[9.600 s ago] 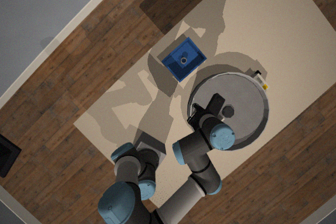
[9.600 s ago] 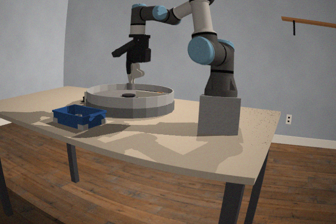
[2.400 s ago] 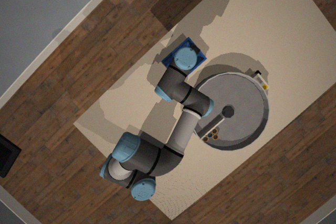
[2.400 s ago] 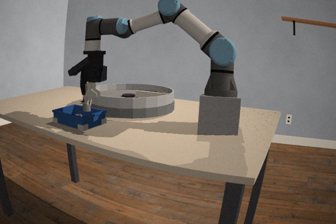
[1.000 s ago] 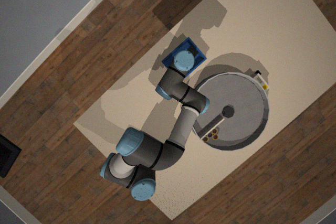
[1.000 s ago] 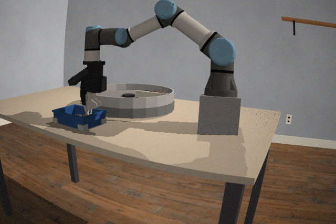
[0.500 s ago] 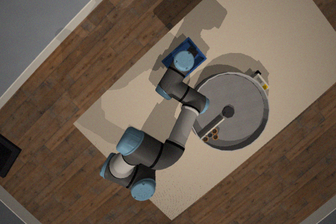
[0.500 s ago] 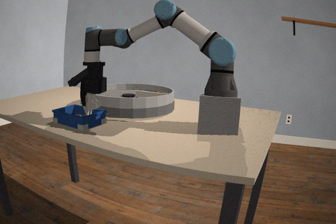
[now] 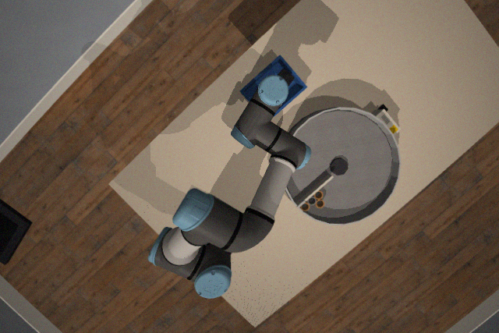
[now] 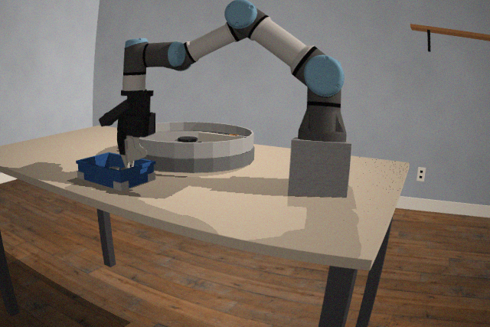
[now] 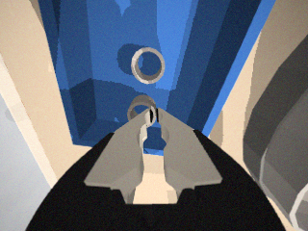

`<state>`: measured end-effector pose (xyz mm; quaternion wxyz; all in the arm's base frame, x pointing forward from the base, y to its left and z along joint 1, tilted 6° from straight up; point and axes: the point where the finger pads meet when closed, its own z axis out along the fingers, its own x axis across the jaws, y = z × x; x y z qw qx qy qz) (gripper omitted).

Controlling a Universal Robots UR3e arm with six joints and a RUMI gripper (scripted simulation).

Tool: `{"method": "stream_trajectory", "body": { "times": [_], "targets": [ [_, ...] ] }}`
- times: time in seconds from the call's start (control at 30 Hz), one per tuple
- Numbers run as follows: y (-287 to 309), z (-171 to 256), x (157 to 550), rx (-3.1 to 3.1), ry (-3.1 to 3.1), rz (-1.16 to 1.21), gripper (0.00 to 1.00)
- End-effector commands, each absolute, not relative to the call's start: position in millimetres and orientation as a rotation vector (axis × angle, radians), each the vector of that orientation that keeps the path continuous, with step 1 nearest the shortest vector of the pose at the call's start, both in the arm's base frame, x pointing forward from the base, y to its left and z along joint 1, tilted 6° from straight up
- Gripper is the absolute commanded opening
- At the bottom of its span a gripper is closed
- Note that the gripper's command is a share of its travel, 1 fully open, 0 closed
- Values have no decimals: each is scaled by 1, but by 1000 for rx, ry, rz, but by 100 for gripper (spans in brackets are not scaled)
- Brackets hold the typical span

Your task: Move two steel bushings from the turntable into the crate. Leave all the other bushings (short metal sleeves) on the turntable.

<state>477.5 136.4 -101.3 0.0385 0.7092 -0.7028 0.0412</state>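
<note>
A steel bushing [image 11: 141, 107], a short grey ring, is being pinched by its wall between the tips of the gripper [image 11: 152, 115]; the two grey fingers are standing almost pressed together, with only the thin rim of the ring between them; the ring is hanging just beyond the fingertips, over the inside of the blue crate [image 11: 87, 72]. A second steel bushing [image 11: 148, 64] is lying on the crate floor, farther out past the fingertips and apart from the held one, its open end facing up.

In the exterior view the gripper [image 10: 129, 161] is pointing straight down with its tips dipping below the rim of the crate [image 10: 95, 171]; the crate is sitting on the beige table [image 10: 245, 212], just beside the round grey turntable [image 10: 221, 149].

On the turntable, well away from the fingers and on the far side of the arm [image 9: 277, 176] in the top view, three orange-brown bushings [image 9: 318, 199] are sitting close together beside a raised divider bar [image 9: 318, 185] that is running out from the dark central hub [image 9: 338, 165]; whether they are touching one another is too small to tell. The arm is rising from a grey pedestal [image 10: 316, 181] on the table and bending over to reach the crate [image 9: 297, 79].
</note>
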Motion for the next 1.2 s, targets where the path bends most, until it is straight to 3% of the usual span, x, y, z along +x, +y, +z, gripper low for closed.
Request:
{"method": "stream_trajectory", "body": {
  "times": [0.0,1.17],
  "targets": [
    [137,-100,479,2177,-2157,130,0],
    [136,-105,479,2177,-2157,130,0]
  ]
}}
